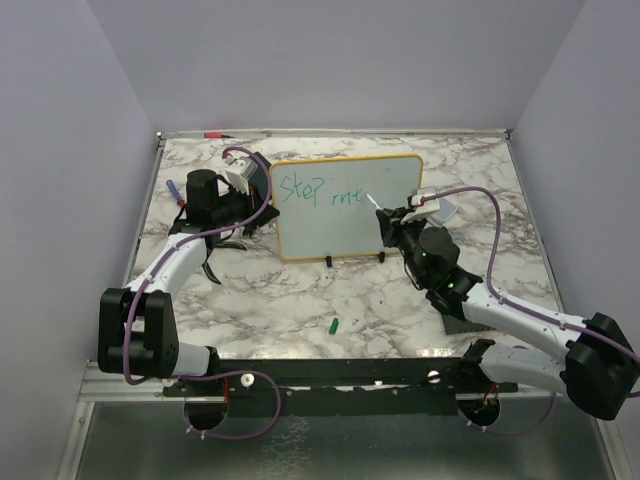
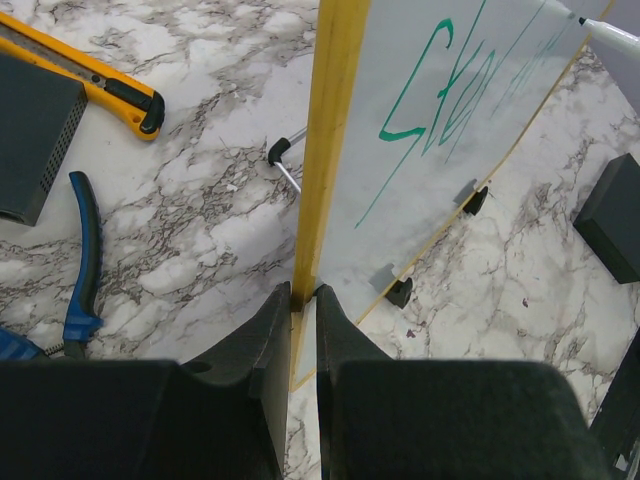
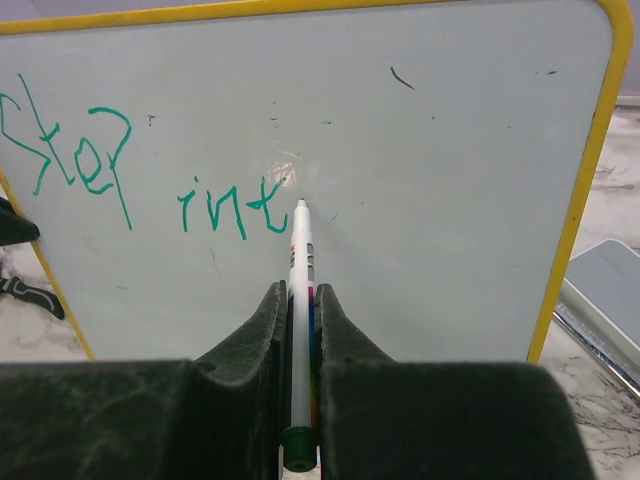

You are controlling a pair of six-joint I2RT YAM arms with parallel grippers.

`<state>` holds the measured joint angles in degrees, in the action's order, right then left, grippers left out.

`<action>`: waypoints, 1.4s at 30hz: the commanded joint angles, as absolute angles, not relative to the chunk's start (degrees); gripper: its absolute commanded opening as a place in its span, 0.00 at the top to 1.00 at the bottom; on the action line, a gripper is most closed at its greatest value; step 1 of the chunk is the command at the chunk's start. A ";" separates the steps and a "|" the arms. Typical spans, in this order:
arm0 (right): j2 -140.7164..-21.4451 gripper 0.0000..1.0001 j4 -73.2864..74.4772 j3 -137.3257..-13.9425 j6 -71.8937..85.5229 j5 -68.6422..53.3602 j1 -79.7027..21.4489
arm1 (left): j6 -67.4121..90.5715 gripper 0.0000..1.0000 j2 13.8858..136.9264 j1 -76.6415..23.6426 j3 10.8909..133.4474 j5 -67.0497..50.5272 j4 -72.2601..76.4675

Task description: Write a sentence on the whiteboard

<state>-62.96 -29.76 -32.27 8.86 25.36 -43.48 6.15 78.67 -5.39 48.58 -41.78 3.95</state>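
The whiteboard (image 1: 345,215) stands upright on two black feet at mid-table, its frame yellow. Green writing (image 1: 318,190) on it reads "Step int", which is the sentence as it stands. My left gripper (image 1: 262,192) is shut on the board's left frame edge (image 2: 325,150), one finger on each side (image 2: 303,292). My right gripper (image 1: 388,217) is shut on a white marker (image 3: 299,262) with a green end. The marker's tip touches the board (image 3: 450,200) just right of the "t" (image 3: 262,212).
A green cap (image 1: 333,325) lies on the marble in front of the board. Left of the board are a yellow utility knife (image 2: 100,80), blue-handled pliers (image 2: 85,250) and a black box (image 2: 30,140). A black pad (image 2: 610,215) lies right of it, and a red marker (image 1: 212,134) by the far wall.
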 commanded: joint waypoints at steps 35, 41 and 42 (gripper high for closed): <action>-65.39 0.99 -27.57 -31.95 8.84 26.76 -43.41 | 5.78 1.00 76.73 -5.10 48.25 -41.22 5.44; -65.00 0.99 -27.04 -31.81 9.25 29.47 -43.34 | 5.74 1.00 76.82 -5.13 48.25 -41.22 5.43; -64.77 0.99 -26.99 -31.77 9.31 29.94 -43.36 | 5.78 1.00 76.81 -5.12 48.25 -41.22 5.39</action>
